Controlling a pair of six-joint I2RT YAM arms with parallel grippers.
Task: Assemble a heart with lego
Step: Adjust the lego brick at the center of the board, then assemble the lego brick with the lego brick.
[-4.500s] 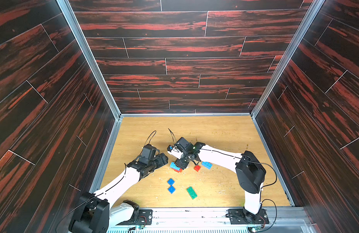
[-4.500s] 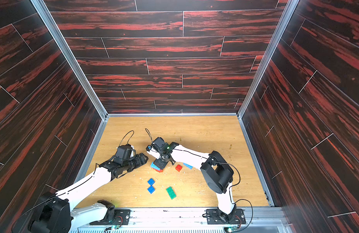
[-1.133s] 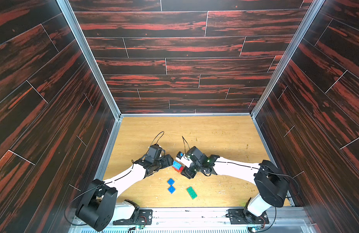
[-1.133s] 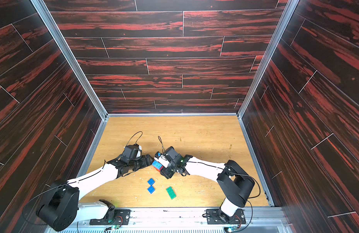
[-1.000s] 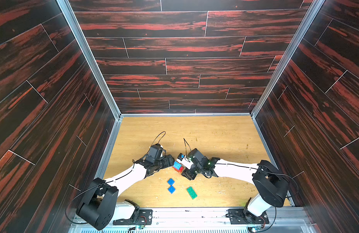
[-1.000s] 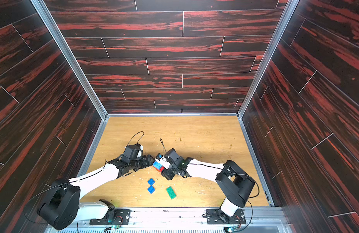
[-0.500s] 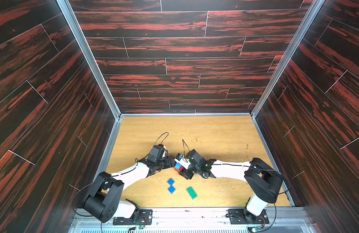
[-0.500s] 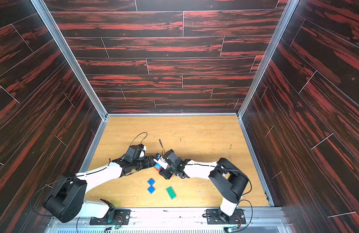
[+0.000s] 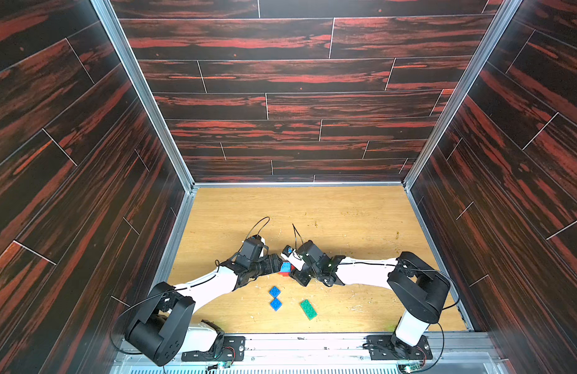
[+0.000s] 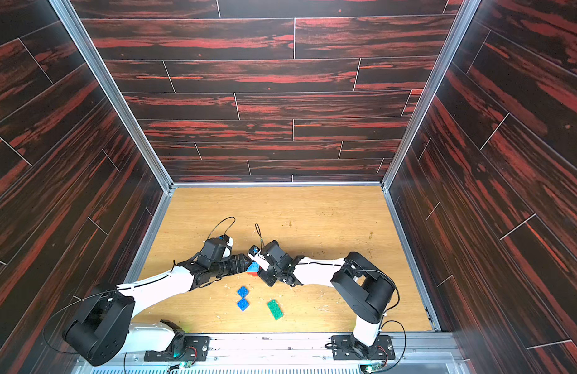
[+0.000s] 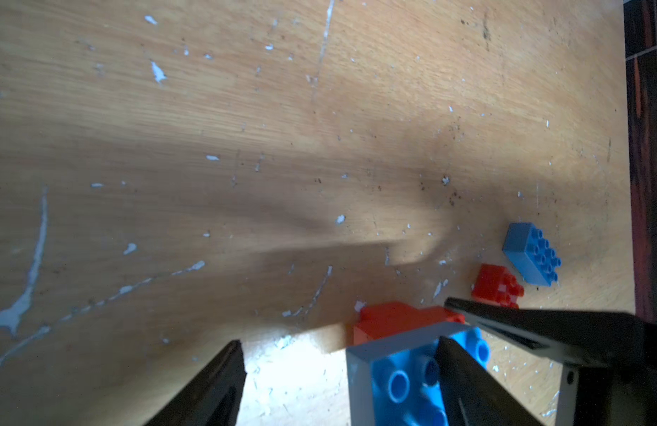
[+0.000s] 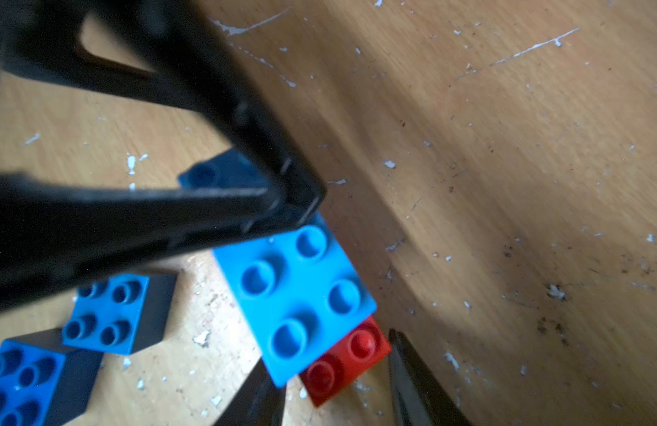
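Note:
The started heart is a long light blue brick (image 12: 297, 291) stacked on a red brick (image 12: 351, 356), standing on the wooden table in both top views (image 9: 284, 268) (image 10: 253, 268). My left gripper (image 11: 339, 341) is open wide. One of its fingers (image 12: 293, 195) rests on the light blue brick's studded top, and bare table shows up to the other finger. My right gripper (image 12: 327, 348) faces it from the other side. Its jaws stand close on either side of the red brick, with a sliver of table still showing beside one finger.
Two dark blue square bricks (image 9: 274, 291) (image 9: 275, 304) and a long green brick (image 9: 308, 309) lie loose nearer the front edge. A small red brick (image 11: 498, 286) and a light blue brick (image 11: 529, 258) lie under my right arm. Dark panelled walls (image 9: 86, 194) enclose the table.
Both grippers have drawn in toward the stacked bricks from opposite sides. The right jaws have narrowed around the red brick. The stack has turned a little, and the loose bricks have stayed put.

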